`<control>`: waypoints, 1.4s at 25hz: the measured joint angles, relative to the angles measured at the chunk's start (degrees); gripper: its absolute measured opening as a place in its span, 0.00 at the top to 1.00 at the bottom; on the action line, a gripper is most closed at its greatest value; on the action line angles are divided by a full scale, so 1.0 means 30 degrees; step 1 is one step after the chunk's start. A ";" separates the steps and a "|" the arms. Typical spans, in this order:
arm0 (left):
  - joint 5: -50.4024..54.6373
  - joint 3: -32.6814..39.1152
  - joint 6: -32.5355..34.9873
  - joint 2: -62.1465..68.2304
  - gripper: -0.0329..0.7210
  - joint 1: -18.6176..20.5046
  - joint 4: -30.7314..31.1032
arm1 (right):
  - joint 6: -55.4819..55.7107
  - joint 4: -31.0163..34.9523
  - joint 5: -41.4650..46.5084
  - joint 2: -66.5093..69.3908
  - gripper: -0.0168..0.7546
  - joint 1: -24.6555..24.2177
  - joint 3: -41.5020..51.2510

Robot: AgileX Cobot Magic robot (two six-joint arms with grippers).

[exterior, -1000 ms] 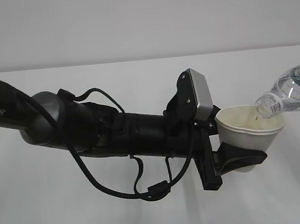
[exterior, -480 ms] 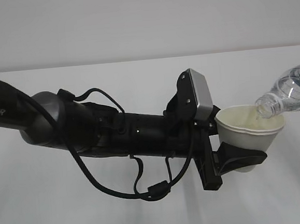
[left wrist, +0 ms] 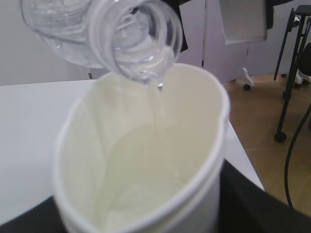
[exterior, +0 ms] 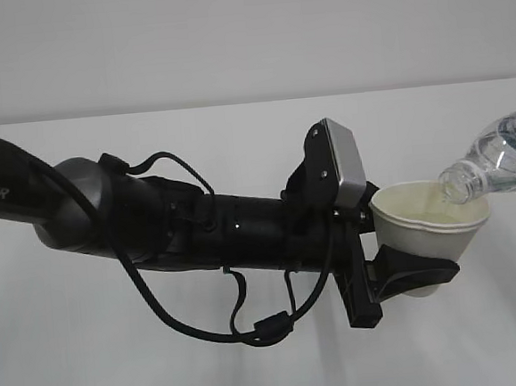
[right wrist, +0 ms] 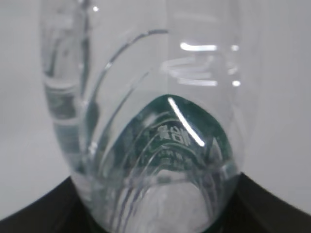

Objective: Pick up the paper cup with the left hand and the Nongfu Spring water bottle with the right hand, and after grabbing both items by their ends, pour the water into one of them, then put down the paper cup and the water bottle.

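Two claws each pinch one item: the left hand (exterior: 399, 276) clamps the paper cup (exterior: 431, 228) low on its wall, upright above the table (exterior: 484, 336); the right hand's dark jaws, seen only in its wrist view, clasp the Nongfu Spring water bottle (exterior: 501, 158). Tilted, its open mouth hangs just over the cup's rim, and the water (left wrist: 159, 86) drips from it.
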 joint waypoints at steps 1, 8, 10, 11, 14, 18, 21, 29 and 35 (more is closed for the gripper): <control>0.0000 0.0000 0.0000 0.0000 0.39 0.0000 0.0000 | 0.0000 0.0000 0.0000 0.0000 0.40 0.0000 0.0000; 0.0000 0.0000 0.0000 0.0000 0.39 0.0000 0.0000 | -0.0186 0.0000 0.0000 0.0000 0.40 0.0000 -0.0013; 0.0000 0.0000 0.0000 0.0000 0.39 0.0000 0.0000 | -0.0231 0.0000 0.0000 0.0000 0.40 0.0000 -0.0043; 0.0000 0.0000 0.0000 0.0000 0.39 0.0000 0.0014 | -0.0231 0.0000 0.0000 0.0000 0.40 0.0000 -0.0043; 0.0000 0.0000 0.0000 0.0000 0.39 0.0000 0.0014 | -0.0240 0.0000 0.0036 0.0000 0.40 0.0000 -0.0043; 0.0000 0.0000 0.0000 0.0000 0.39 0.0000 0.0014 | -0.0272 0.0000 0.0036 0.0000 0.40 0.0000 -0.0043; 0.0000 0.0000 0.0000 0.0000 0.39 0.0000 0.0043 | -0.0272 0.0000 0.0036 0.0000 0.40 0.0000 -0.0043; 0.0000 0.0000 0.0000 0.0000 0.39 0.0000 0.0043 | -0.0272 0.0000 0.0036 0.0000 0.40 0.0000 -0.0043; 0.0000 0.0000 0.0000 0.0000 0.39 0.0000 0.0043 | -0.0272 0.0000 0.0036 0.0000 0.40 0.0000 -0.0043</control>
